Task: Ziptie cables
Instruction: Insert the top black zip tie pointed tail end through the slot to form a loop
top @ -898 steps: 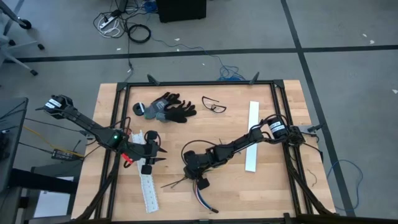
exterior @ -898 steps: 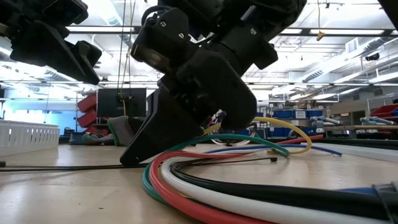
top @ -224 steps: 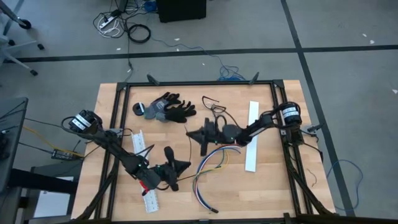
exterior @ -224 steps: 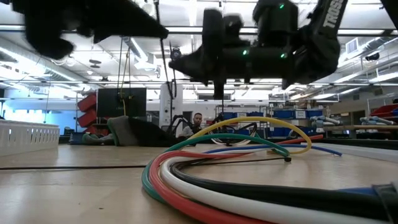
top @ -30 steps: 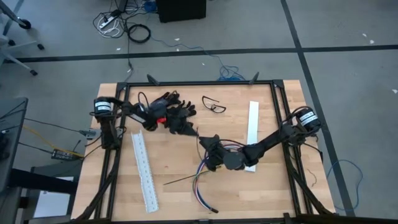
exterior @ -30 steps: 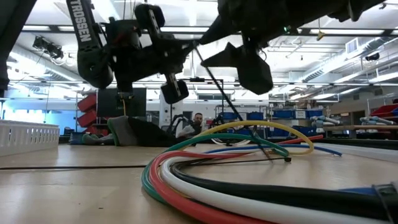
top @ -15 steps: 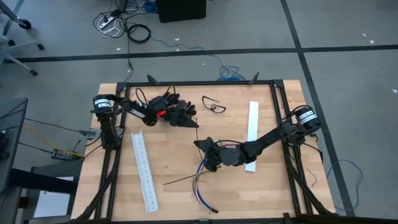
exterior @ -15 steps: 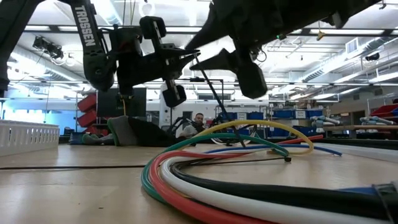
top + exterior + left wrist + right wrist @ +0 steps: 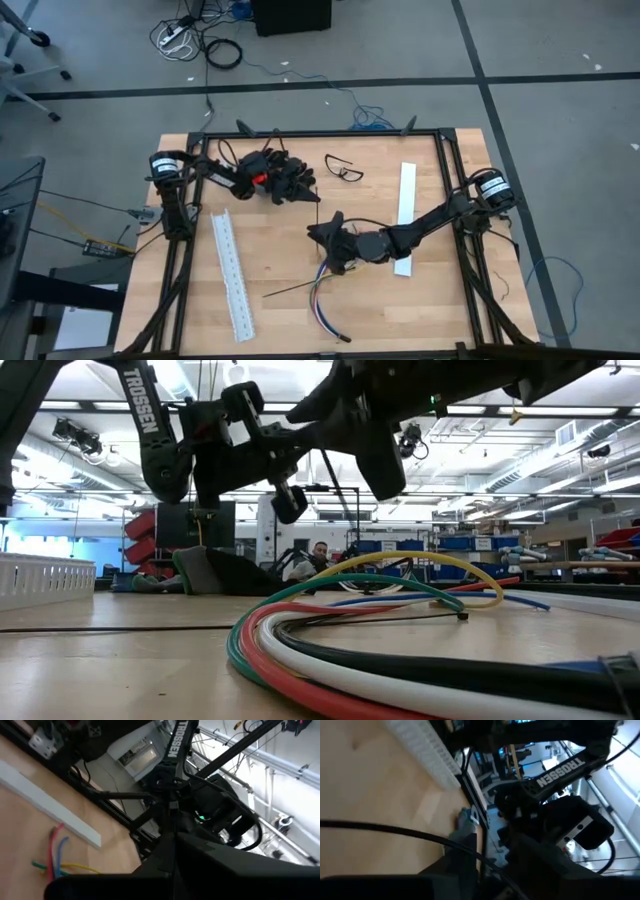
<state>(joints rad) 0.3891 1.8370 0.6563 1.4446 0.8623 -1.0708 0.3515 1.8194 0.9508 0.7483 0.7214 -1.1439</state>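
The cables (image 9: pixel 322 295), a loose bundle of coloured wires, lie on the table near its front; they curve across the low view as cables (image 9: pixel 380 600) and show in the left wrist view as cables (image 9: pixel 55 855). Above the table's middle, my left gripper (image 9: pixel 308 193) is shut on a thin black zip tie (image 9: pixel 319 214). The zip tie (image 9: pixel 169 815) runs on toward my right gripper (image 9: pixel 322 235), which hangs over the cables' far end. In the right wrist view the zip tie (image 9: pixel 395 832) slants in between that gripper's open fingers. My left gripper pinches one end of the zip tie (image 9: pixel 172 847) between its two shut fingers, coming about level from the table's left. The tie stands out past the fingertips toward the right gripper, clear of the table. My right gripper: I cannot tell whether its fingers touch the tie.
A long white slotted strip (image 9: pixel 230 290) lies near the left rail and a plain white strip (image 9: pixel 403 215) at the right. Black gloves (image 9: pixel 275 165) and glasses (image 9: pixel 345 168) lie at the back. A thin black stick (image 9: pixel 292 290) rests beside the cables.
My right gripper has gone toward the table's far edge, closer to the left gripper, and has rolled. My left gripper has shifted a little toward the far edge with the zip tie, also rolling. The cables have stayed where they were.
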